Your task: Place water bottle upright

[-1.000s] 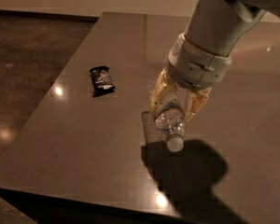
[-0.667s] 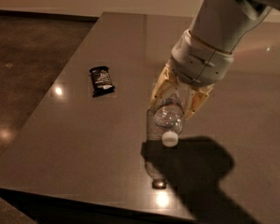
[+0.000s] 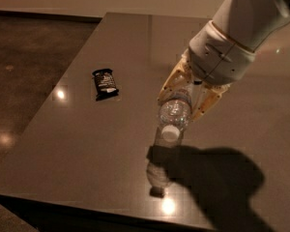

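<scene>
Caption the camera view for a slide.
The gripper holds the water bottle tilted, cap toward the camera, over the table; a black packet lies apart from it.

You have a dark, glossy table [image 3: 87,144] with light spots mirrored in it. Directly on it lies one black packet [image 3: 105,84], flat, near the left edge. The gripper [image 3: 180,108] hangs over the table's middle, right of the packet, clasping the bottle [image 3: 174,116], cap tilted toward the front edge.

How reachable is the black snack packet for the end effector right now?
Probably not yet: the end effector, mid-table, is holding the water bottle; the packet lies apart, unobstructed.
</scene>
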`<move>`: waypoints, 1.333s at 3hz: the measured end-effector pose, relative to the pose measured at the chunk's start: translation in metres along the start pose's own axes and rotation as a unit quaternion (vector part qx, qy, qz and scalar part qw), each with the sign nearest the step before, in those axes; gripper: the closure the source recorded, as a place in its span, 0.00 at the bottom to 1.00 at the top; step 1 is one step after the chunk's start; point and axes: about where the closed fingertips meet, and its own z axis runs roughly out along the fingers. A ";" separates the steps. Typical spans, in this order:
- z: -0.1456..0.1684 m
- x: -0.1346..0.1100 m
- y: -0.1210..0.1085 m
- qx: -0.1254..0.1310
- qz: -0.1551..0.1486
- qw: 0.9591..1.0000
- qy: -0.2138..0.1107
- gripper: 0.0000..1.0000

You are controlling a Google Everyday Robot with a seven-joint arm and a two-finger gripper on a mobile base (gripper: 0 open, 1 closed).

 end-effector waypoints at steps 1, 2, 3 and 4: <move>-0.009 -0.006 -0.005 0.023 0.025 0.999 0.006 1.00; -0.009 -0.006 -0.005 0.023 0.025 0.999 0.006 1.00; -0.014 -0.003 -0.018 0.031 0.036 0.998 0.035 1.00; -0.019 0.001 -0.039 0.038 0.065 0.994 0.083 1.00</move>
